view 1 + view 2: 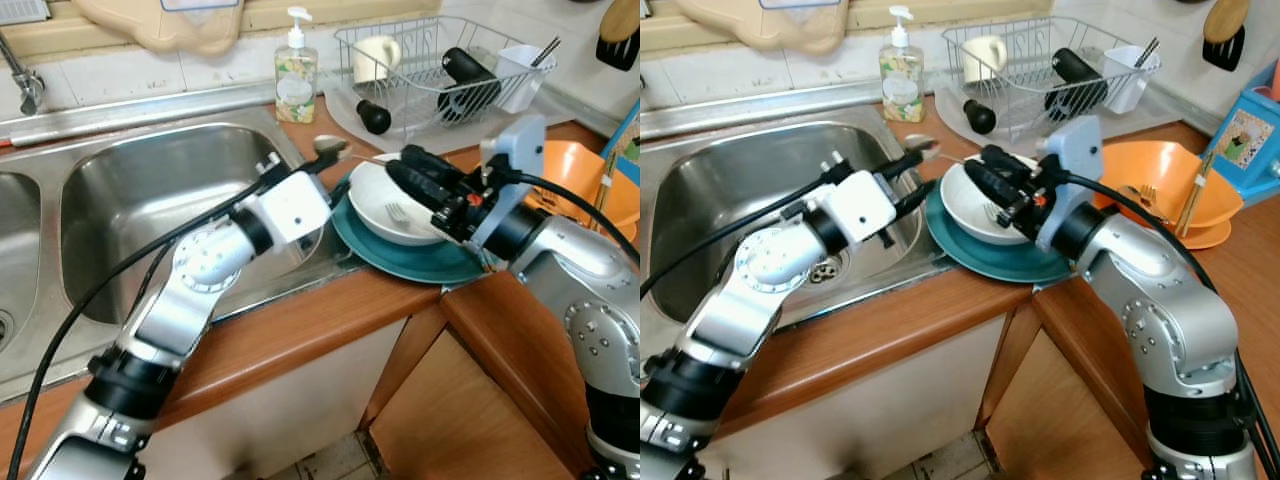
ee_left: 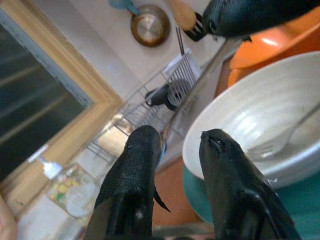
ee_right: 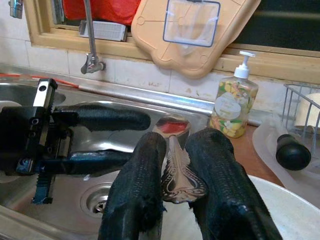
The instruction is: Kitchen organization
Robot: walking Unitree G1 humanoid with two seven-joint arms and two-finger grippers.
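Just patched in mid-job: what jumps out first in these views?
Both grippers meet over the white bowl, which holds a fork and sits on a teal plate at the counter's corner by the sink. The right gripper pinches a spoon by its handle; the left gripper is open beside it.

Steel sink (image 1: 130, 190) set in a wooden counter (image 1: 300, 330). Soap dispenser (image 1: 296, 75) stands upright on the ledge behind the basin. Tan cutting board (image 3: 195, 30) leans against the window frame above it. Tap (image 3: 91, 35) rises at the sink's back edge. A copper pan (image 2: 148, 24) hangs on the tiled wall. Cupboard door (image 1: 470, 420) below the counter is shut.
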